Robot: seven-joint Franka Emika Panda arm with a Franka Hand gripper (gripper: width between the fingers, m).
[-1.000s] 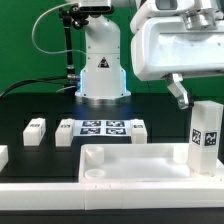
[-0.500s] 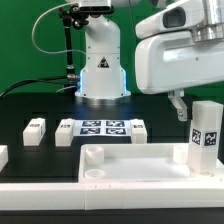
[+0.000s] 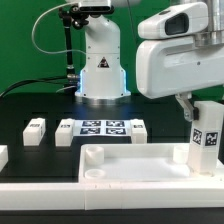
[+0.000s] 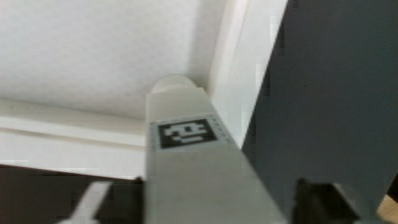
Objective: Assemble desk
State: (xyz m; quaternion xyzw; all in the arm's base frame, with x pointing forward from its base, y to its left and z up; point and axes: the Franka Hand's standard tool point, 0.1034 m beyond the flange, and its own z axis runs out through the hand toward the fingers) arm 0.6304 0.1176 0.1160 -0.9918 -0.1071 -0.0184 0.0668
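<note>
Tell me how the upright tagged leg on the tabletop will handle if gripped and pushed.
The leg looks like stiff plastic, so it probably won't flex. Standing tall and narrow at a corner of the tabletop, it may tip if pushed near its top; whether it is seated cannot be told. Its smooth flat faces could slip.

An upright leg [image 3: 205,136] blocks the tabletop panel [image 3: 140,160] at the exterior view's right; leftward the panel lies open, loose legs [image 3: 35,131] beyond.

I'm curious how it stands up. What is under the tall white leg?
The leg stands on a corner of the white tabletop. The leg itself covers that spot, so any hole under it cannot be seen.
</note>
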